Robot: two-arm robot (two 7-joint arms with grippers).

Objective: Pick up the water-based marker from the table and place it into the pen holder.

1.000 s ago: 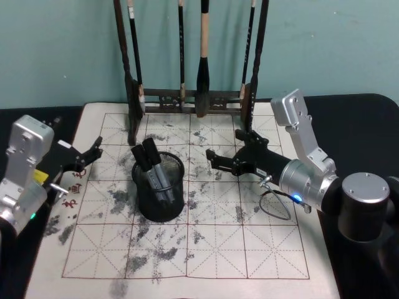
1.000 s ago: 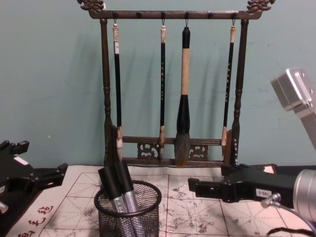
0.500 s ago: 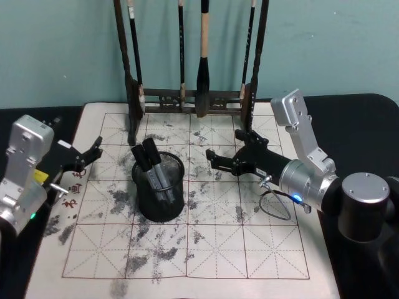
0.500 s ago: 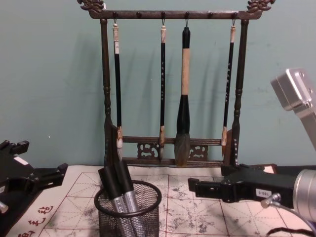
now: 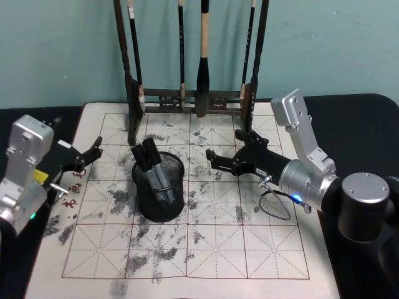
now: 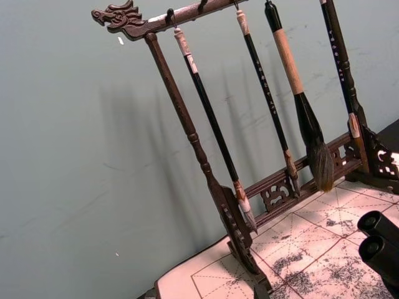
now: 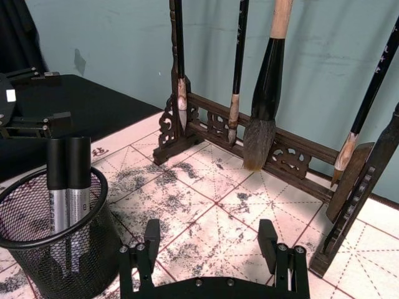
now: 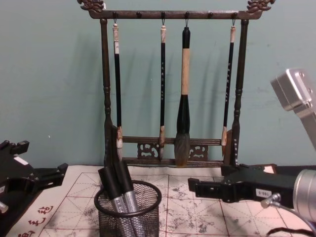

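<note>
Markers stood in the pen holder in the head view, two of them, long axes steeply upright, black caps up and leaning toward my left. My right gripper hovered just right of the cup over the table, jaws spread wide and empty. My left gripper waited at the mat's left edge, also open and empty.

From my chest, the markers' caps rose above the holder's rim, before the brush rack.

My right wrist view showed both fingers apart, nothing between them, the cup well off.
</note>
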